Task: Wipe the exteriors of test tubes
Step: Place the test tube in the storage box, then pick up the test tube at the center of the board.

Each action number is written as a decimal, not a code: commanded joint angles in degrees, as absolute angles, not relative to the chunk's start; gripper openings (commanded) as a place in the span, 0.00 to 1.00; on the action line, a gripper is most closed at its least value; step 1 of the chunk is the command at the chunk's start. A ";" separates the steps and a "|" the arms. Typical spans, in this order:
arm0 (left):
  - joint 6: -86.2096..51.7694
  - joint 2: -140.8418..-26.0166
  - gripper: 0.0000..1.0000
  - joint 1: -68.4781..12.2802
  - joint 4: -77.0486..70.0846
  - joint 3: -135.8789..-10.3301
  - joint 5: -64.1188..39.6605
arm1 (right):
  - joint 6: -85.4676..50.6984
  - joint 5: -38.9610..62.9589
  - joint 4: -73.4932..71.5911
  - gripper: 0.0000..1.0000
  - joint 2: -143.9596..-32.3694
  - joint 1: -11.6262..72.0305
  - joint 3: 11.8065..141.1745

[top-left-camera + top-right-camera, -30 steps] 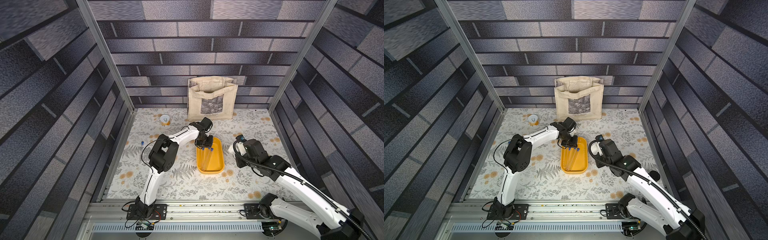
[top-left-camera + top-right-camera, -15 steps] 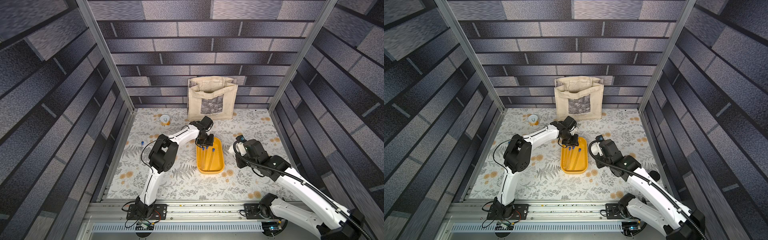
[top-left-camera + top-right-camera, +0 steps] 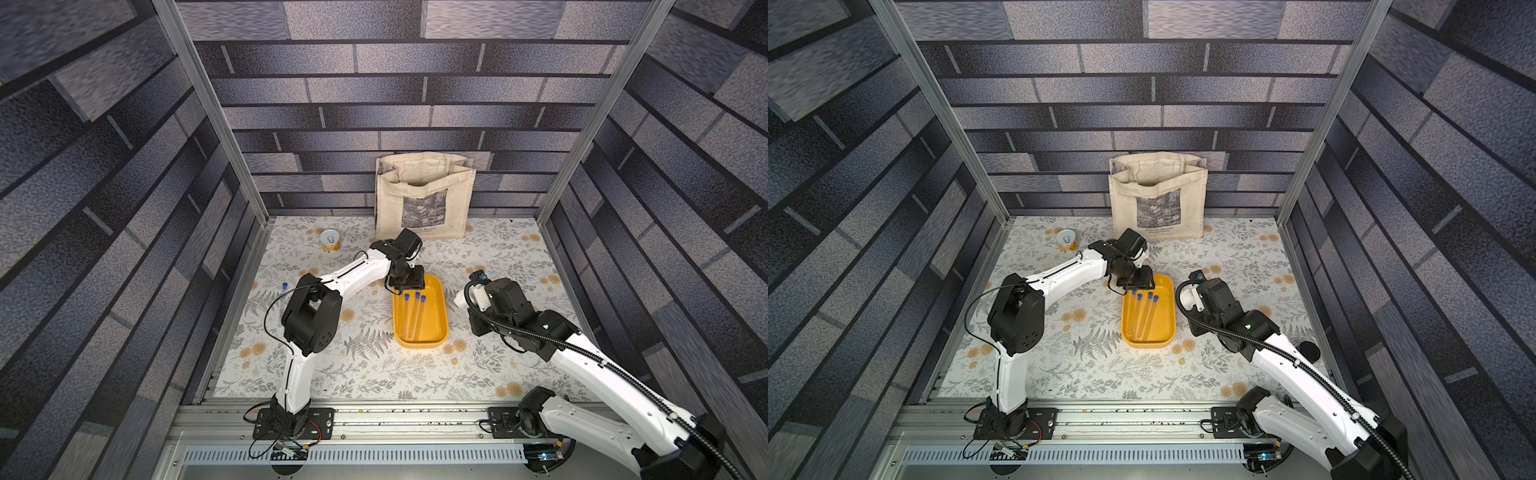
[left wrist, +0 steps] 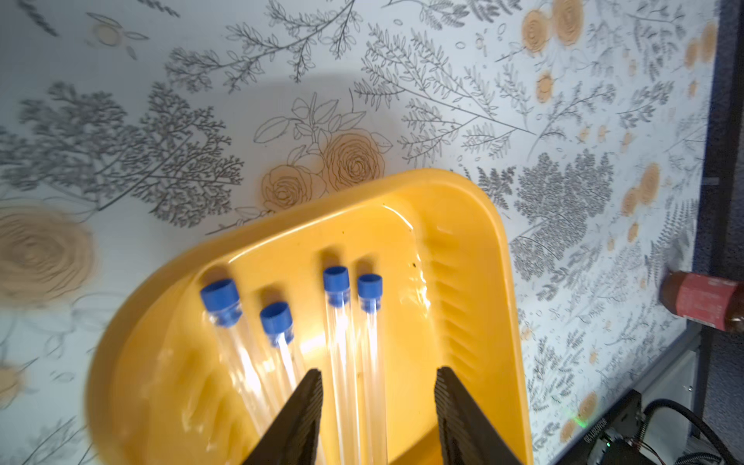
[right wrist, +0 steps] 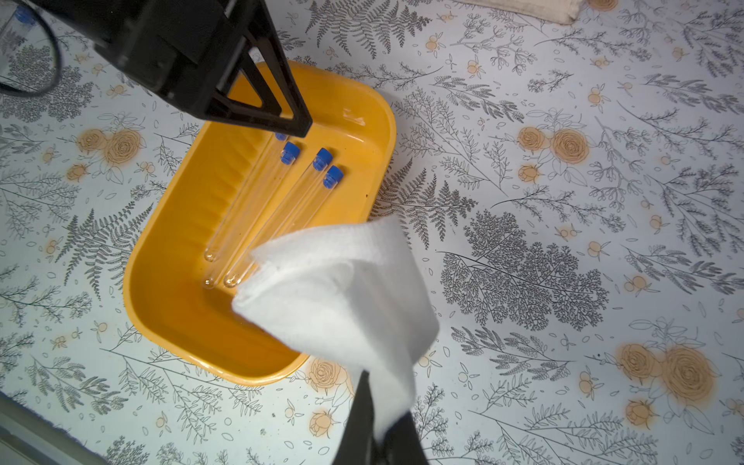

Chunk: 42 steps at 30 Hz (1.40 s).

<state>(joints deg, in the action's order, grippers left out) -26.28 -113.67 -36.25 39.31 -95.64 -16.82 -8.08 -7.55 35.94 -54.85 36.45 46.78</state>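
Several test tubes [image 3: 415, 316] [image 3: 1144, 318], clear with blue caps, lie side by side in a yellow tray [image 3: 434, 320] [image 3: 1165, 322]. My left gripper [image 3: 409, 286] [image 3: 1137, 286] hangs over the tray's far end. In the left wrist view it [image 4: 378, 372] is open, gripping nothing, with the test tubes [image 4: 336, 322] resting in the tray [image 4: 455, 290] below its jaws. To the right of the tray, my right gripper [image 3: 460, 300] [image 5: 380, 435] is shut on a white cloth [image 5: 342, 290] [image 3: 1188, 297]. The cloth hides part of the test tubes [image 5: 261, 209] and the tray [image 5: 173, 306].
A beige tote bag [image 3: 424, 199] stands against the back wall. A small cup [image 3: 330, 241] sits at the back left. A small blue-capped thing [image 3: 285, 286] lies on the mat left of the tray. A red-labelled bottle [image 4: 704, 302] stands by the mat's edge.
My left gripper has opened and drawn back toward the tray's far end, and more tube caps now show in the tray. The right arm with the cloth has not moved.
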 commanded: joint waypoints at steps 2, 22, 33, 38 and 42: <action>-25.73 -103.30 0.66 -31.94 42.22 -91.40 -13.11 | -7.84 0.47 30.32 0.00 -57.13 36.22 45.72; -14.95 -95.59 1.00 -0.92 53.97 -79.10 1.17 | -16.64 20.30 15.18 0.00 -68.29 40.79 43.68; -6.90 -99.35 1.00 12.01 43.97 -76.31 1.33 | -18.36 19.60 9.55 0.00 -60.76 42.28 36.25; -3.17 -101.53 1.00 14.47 38.79 -76.77 0.38 | -18.35 19.44 9.49 0.00 -57.16 42.27 33.69; -1.81 -105.55 1.00 14.83 38.33 -80.05 0.52 | -18.29 18.59 10.51 0.00 -54.00 42.27 32.61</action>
